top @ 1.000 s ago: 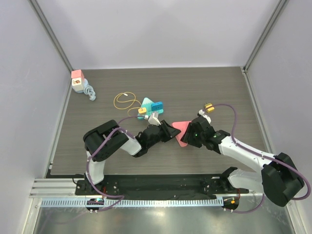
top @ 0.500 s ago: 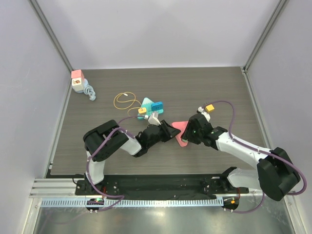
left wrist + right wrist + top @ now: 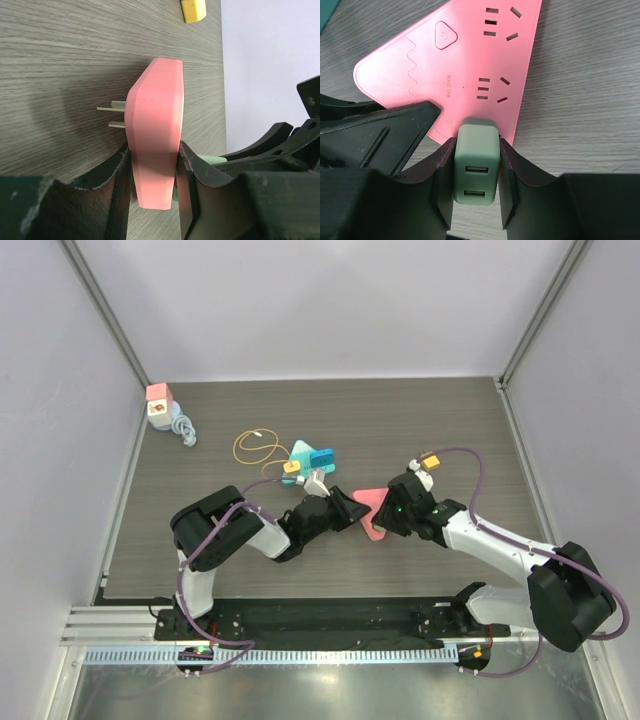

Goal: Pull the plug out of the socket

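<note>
A pink triangular socket block lies at the table's middle, seen flat in the right wrist view and edge-on in the left wrist view. A green USB plug sits plugged into its near corner. My right gripper is shut on the green plug, fingers pressing both sides. My left gripper is shut on the pink socket block's edge. Three metal prongs stick out of the block's left face. A sliver of the green plug shows behind the left gripper's right finger.
A teal socket block with an orange plug and a yellow cable loop lies behind. A pink-topped adapter with grey cord sits far left. A small yellow plug lies near the right arm, also in the left wrist view.
The right arm has shifted slightly left toward the socket block over the last second; since half a second ago almost nothing moved. The left arm has held still.
</note>
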`<state>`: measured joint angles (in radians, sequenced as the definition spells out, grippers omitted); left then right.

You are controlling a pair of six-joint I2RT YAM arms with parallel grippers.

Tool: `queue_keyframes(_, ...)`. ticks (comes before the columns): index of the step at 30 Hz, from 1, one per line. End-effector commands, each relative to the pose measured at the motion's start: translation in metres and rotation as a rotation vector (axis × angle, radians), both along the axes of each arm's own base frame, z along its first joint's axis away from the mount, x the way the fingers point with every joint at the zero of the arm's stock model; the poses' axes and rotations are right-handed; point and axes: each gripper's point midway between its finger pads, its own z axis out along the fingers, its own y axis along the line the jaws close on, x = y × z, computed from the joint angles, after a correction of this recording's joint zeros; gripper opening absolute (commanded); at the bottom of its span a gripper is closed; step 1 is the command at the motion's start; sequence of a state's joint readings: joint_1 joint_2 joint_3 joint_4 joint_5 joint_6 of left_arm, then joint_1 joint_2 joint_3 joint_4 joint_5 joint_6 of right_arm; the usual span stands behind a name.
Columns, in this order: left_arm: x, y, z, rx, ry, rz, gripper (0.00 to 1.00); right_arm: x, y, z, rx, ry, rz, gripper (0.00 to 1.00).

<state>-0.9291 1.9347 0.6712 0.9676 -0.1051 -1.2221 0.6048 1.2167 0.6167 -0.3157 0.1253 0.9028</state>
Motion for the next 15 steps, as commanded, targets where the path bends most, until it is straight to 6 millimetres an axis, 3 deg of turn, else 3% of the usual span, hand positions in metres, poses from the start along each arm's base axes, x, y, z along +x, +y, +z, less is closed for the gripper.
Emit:
queue_keyframes(1, -0.010, 0.012, -0.032, 0.146, 0.024, -0.019, 0.00, 0.014, -0.001, 0.019, 0.007, -0.045, -0.052, 0.14)
queue_keyframes(8, -0.010, 0.012, -0.035, 0.154, 0.027, -0.022, 0.00, 0.018, 0.003, 0.035, 0.024, -0.052, -0.053, 0.09)
queue_keyframes(15, -0.009, 0.012, -0.035, 0.163, 0.029, -0.021, 0.00, 0.017, 0.002, 0.037, 0.021, -0.050, -0.043, 0.03)
